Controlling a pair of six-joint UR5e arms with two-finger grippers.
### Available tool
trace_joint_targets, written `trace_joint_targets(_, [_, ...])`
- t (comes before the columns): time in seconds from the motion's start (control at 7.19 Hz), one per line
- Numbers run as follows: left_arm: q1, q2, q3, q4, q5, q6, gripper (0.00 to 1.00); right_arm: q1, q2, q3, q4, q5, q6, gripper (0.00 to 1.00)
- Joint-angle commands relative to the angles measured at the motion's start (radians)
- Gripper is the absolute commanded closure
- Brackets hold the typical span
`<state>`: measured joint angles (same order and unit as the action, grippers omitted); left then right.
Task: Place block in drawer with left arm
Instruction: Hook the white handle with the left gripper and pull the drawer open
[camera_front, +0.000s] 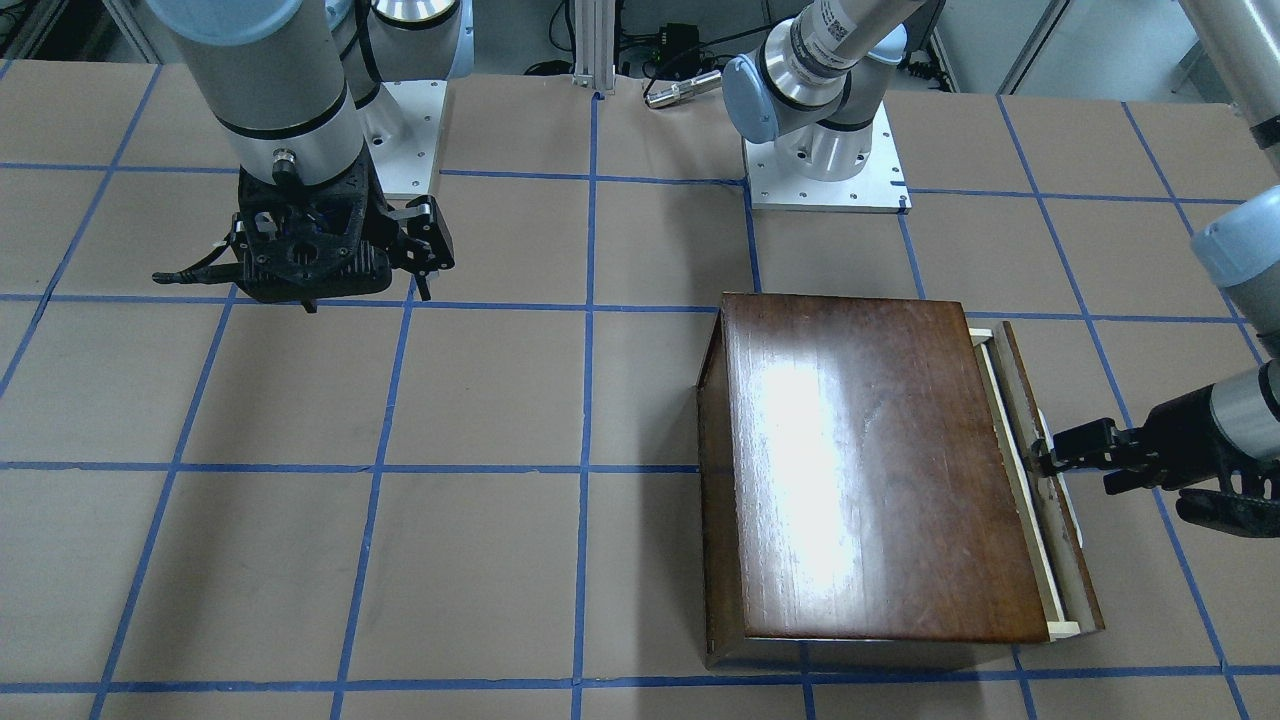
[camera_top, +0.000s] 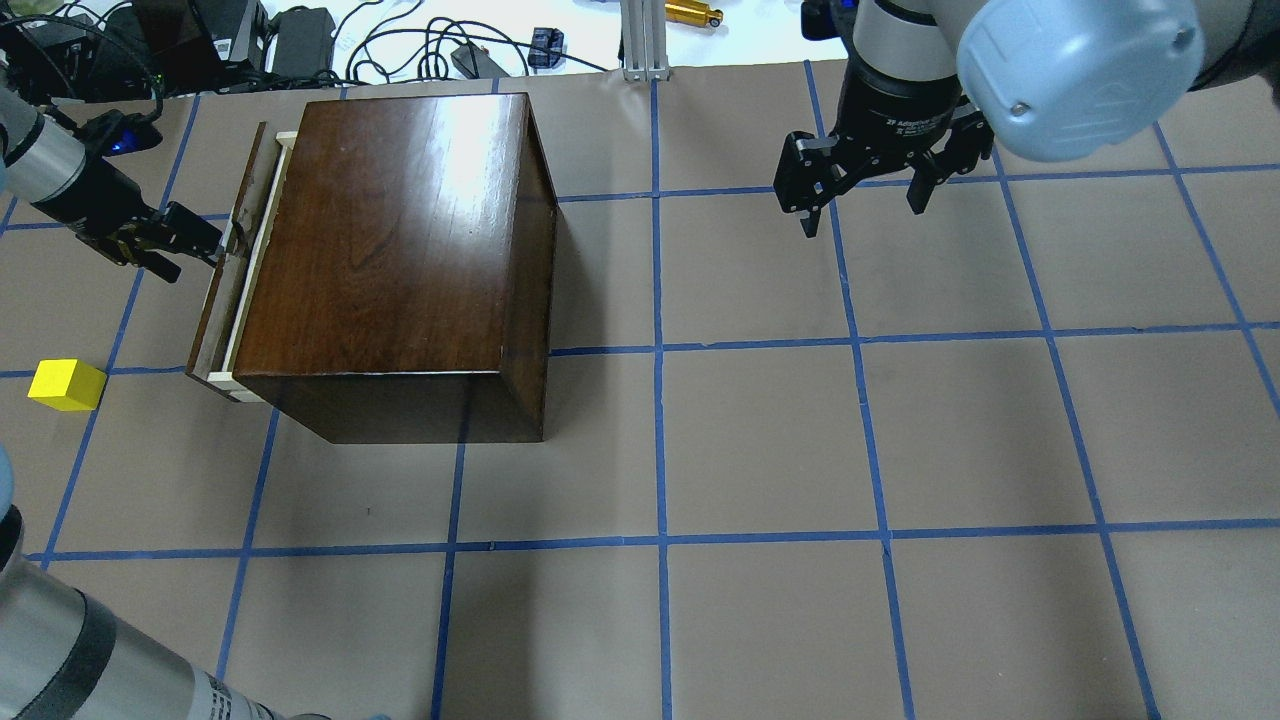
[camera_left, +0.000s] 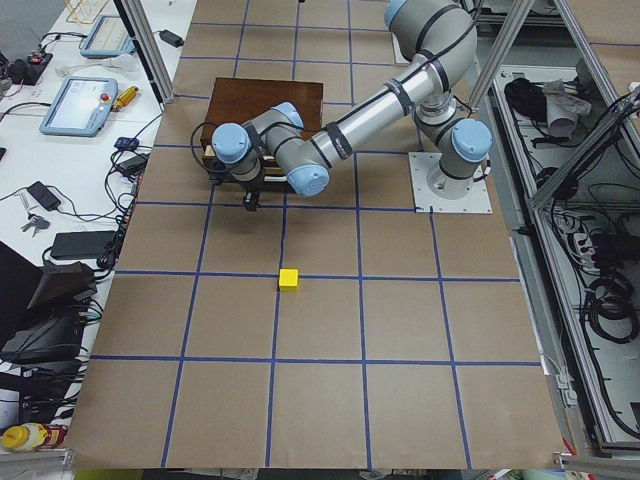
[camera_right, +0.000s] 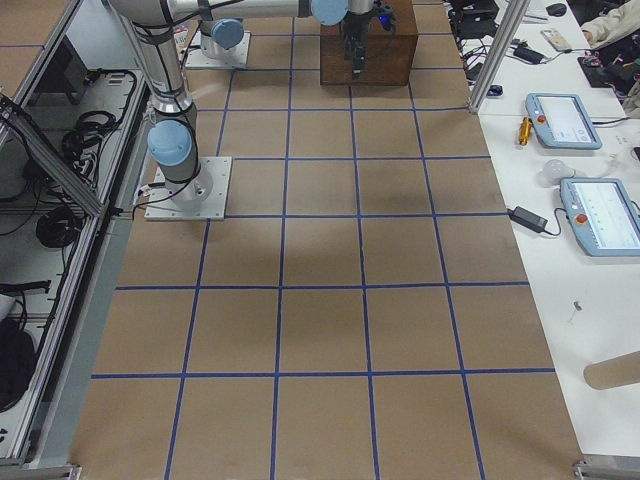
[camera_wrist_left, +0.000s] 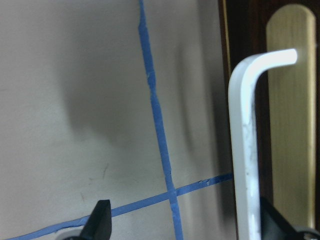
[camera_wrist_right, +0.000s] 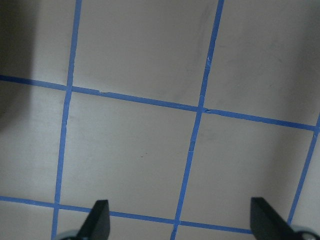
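Spotter: Trouble starts at the drawer (camera_top: 225, 315). It shows only a narrow slit of pale wood beyond the dark box (camera_top: 390, 240), which I'd judge is too little for the block (camera_top: 67, 385) to drop through.

Operator: And my left fingers?

Spotter: Your left fingers (camera_wrist_left: 101, 222) are spread wide. The pale handle (camera_wrist_left: 242, 150) stands between them, close beside one and clear of the other, so they clamp nothing. If you pull like that, the handle may slip off the tip, or the drawer may come out skewed and bind. I see nothing pinning the box down, so a hard tug could drag the whole thing across the worktop (camera_top: 760, 440) instead of opening it.

Operator: Where's the block?

Spotter: It's lying on the worktop out in front of the drawer's dark panel, well apart from it and untouched. The drawer slides out roughly towards it. I can't tell whether the near corner would reach it, but a nudge there would spoil your pick. It's also small, and an off-centre pinch may make it twist or pop free.

Operator: Right side?

Spotter: Your right fingers (camera_wrist_right: 98, 222) hang open and empty above the worktop, well apart from the box. I'd expect no hazard there unless you move them.
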<state>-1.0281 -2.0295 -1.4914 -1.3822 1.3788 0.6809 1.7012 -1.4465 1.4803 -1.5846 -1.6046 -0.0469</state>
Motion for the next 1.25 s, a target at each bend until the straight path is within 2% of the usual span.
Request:
trace_joint_targets(0.0, [0.039,0.000,0.000,0.000,0.002,0.002,0.00,0.000,0.000,0.000,0.000,0.000,0.001,0.00])
trace_joint_targets(0.28, [0.058,0.002,0.005,0.002,0.044,0.003,0.00,0.000,0.000,0.000,0.000,0.000,-0.001,0.00])
trace_joint_targets(1.11, [0.094,0.027,-0.006,0.018,0.045,-0.003,0.00,0.000,0.000,0.000,0.000,0.000,0.001,0.00])
